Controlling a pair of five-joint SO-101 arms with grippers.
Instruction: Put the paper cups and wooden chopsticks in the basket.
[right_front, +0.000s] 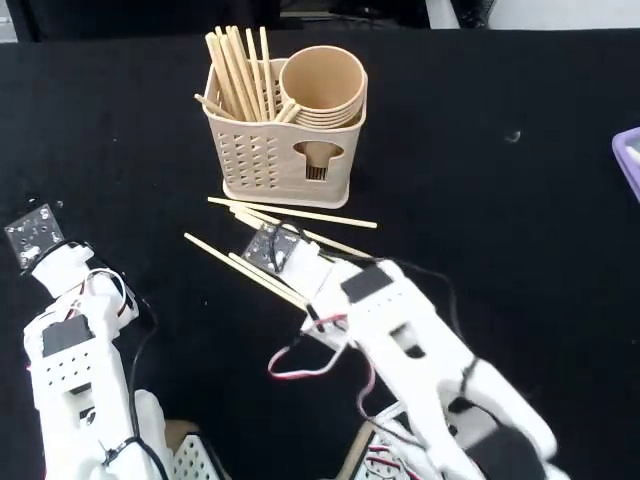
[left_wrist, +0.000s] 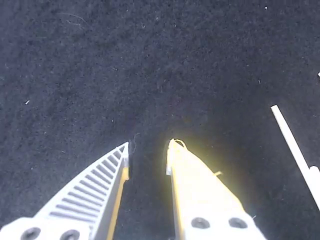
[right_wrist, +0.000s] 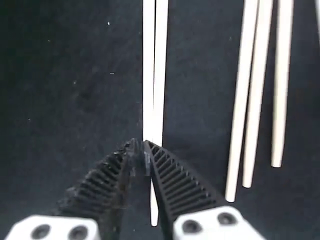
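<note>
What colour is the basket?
The basket is beige, with small holes in its sides; the high view shows it best.

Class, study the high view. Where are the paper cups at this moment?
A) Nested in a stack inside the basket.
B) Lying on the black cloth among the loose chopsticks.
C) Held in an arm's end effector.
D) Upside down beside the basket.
A: the paper cups stand nested, mouths up, in the basket, next to upright chopsticks.
</note>
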